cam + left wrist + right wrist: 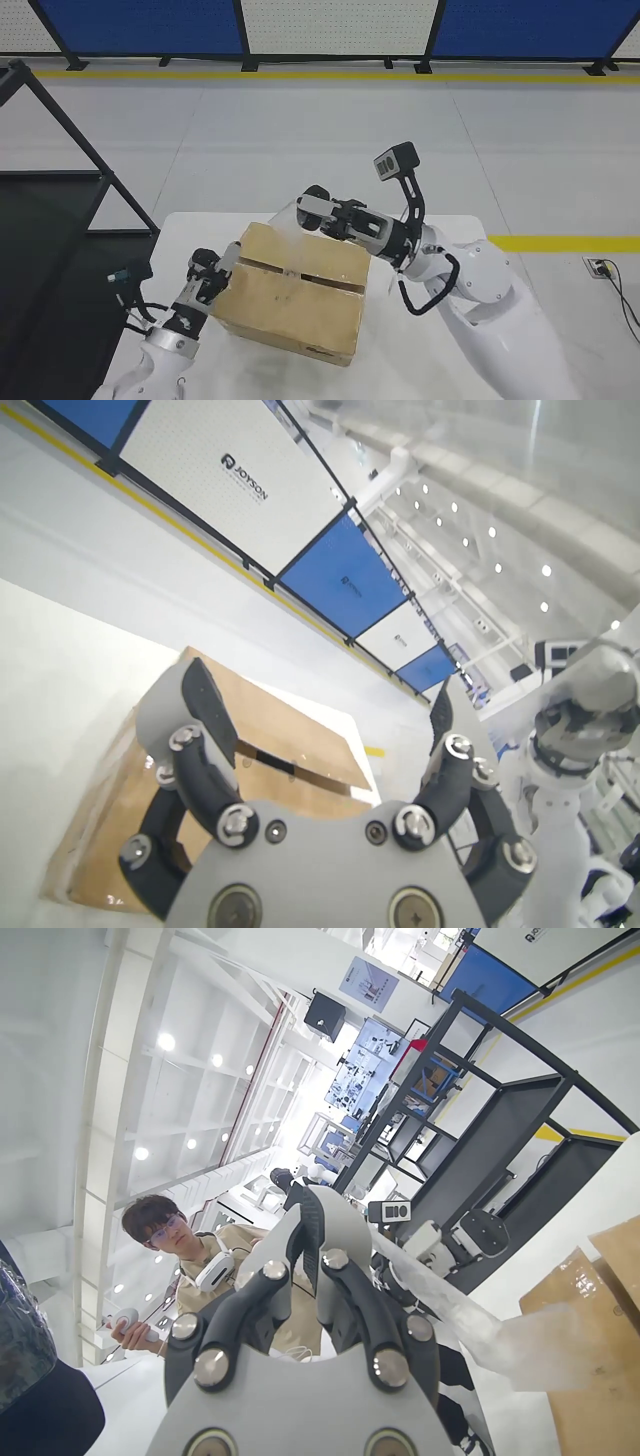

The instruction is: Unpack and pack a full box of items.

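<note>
Right in front of my left gripper (213,264) sits the cardboard box (290,305), parked on the white table (430,350). That gripper's fingers are spread wide. In my left wrist view one finger pad (207,710) lines up over the box's near corner and the other pad (442,712) is off past its far side. Can't honestly tell whether either pad is touching the cardboard.

The box's top flaps are down, but there's a dark gap along the seam between them, so it isn't sealed flat.

My right gripper (312,203) is up above the far edge of the box. The fingers there are pressed together, and they look to be pinching a tape strip (450,1308), a cloudy, see-through ribbon. It runs from my fingertips down toward the top of the box, where a ragged bit of it lies against the cardboard. From the top camera the strip is just a faint haze between the gripper and the seam.

Over past my left gripper, beside the table, there's a black metal rack (60,200).
</note>
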You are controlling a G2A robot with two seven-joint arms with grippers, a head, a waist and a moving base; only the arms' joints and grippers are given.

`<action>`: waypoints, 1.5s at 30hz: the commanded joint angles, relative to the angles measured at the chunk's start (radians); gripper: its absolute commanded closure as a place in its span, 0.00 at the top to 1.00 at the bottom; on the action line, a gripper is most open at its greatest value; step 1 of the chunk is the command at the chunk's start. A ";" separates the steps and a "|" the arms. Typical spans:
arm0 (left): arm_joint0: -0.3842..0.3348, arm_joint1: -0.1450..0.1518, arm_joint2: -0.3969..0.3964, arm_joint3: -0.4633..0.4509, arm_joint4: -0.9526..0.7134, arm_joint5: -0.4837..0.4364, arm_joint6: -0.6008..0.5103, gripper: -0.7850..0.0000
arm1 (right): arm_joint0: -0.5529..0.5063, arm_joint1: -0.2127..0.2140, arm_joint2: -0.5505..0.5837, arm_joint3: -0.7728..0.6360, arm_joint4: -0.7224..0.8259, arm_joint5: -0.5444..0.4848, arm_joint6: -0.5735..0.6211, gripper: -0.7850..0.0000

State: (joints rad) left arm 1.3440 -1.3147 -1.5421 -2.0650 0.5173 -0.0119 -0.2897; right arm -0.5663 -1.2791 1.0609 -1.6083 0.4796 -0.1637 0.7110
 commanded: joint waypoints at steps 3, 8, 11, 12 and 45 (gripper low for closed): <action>-0.007 0.007 0.012 -0.015 0.038 -0.047 -0.078 1.00 | 0.003 -0.003 0.002 0.017 0.012 -0.010 0.015 0.00; -0.028 0.011 0.031 -0.019 0.073 -0.054 -0.100 1.00 | 0.002 -0.006 0.001 0.029 0.021 -0.018 0.030 0.00; -0.042 0.012 0.052 -0.005 0.124 -0.049 -0.089 1.00 | 0.002 -0.008 0.000 0.033 0.026 -0.021 0.036 0.00; -0.047 0.012 0.060 0.000 0.130 -0.046 -0.085 1.00 | 0.003 -0.008 0.000 0.034 0.027 -0.023 0.038 0.00; -0.137 0.010 0.139 0.123 0.215 0.065 -0.026 1.00 | 0.015 -0.029 0.008 0.083 0.056 -0.074 0.080 0.00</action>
State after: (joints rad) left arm 1.2073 -1.3035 -1.4030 -1.9429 0.7397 0.0473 -0.3291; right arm -0.5508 -1.3080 1.0672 -1.5273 0.5362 -0.2381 0.7923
